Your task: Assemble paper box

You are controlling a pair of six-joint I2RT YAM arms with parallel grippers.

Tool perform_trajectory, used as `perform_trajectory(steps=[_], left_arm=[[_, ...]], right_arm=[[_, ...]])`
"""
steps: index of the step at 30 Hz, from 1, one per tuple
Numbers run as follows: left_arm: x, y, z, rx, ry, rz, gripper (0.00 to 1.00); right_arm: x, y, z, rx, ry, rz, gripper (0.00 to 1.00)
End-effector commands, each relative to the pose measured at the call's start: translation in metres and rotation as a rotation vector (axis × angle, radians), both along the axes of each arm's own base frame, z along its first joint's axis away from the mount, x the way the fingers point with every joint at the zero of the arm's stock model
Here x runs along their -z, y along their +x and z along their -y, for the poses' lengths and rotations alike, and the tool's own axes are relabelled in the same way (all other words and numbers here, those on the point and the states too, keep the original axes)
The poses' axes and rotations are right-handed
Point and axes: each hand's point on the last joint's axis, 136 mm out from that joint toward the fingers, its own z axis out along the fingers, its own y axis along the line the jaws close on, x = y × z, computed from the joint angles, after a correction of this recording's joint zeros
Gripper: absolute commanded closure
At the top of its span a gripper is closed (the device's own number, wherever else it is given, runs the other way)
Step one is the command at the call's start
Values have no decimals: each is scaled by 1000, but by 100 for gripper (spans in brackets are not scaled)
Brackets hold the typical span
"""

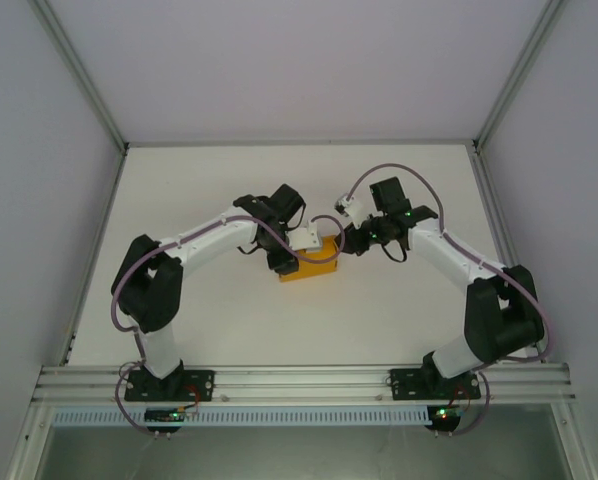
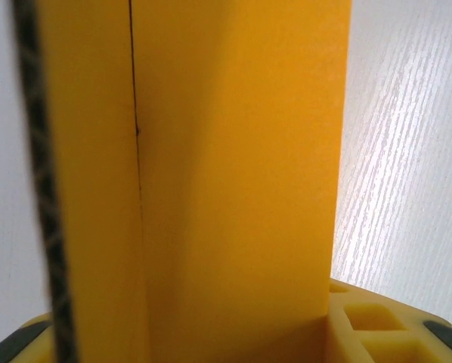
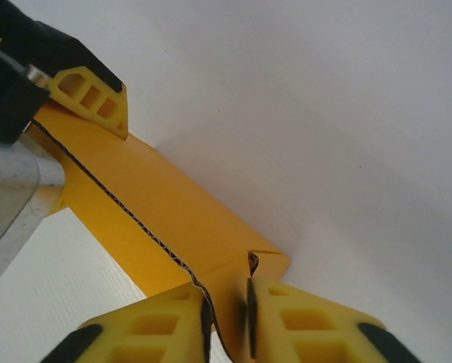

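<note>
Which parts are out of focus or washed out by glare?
Left wrist view: the paper box sits so close that it is soft, and the table beside it shines almost white. Right wrist view: the box's edge is sharp, the grey shape at far left blurred. Top external view: evenly lit, faint shadows.

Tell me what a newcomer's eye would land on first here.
The orange-yellow paper box sits mid-way across the white table, with the left pincer and right pincer at it from either side. Up close, the right pincer's yellow fingers are closing on the box's raw corrugated edge. The left wrist view has a tall yellow card wall right before the lens.
</note>
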Motion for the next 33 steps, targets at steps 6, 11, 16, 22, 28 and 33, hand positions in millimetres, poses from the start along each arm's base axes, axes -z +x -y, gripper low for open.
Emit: perform_trajectory(steps=[6,11,16,22,28,33], left_arm=[[0,9,9,-24,-29,14,69],[3,13,10,-40,-32,16,69],[4,14,10,-47,-30,17,69],[4,14,12,-47,-41,17,69],[4,15,14,-50,-50,13,68],[-1,18,15,-61,-62,26,62]], right_arm=[[-17,5,-2,188,9,-40,90],[-7,3,-8,358,26,-58,96],[4,6,-2,504,56,-51,97],[17,5,4,511,42,58,97],[39,2,6,461,16,199,99],[35,0,2,457,27,192,100]])
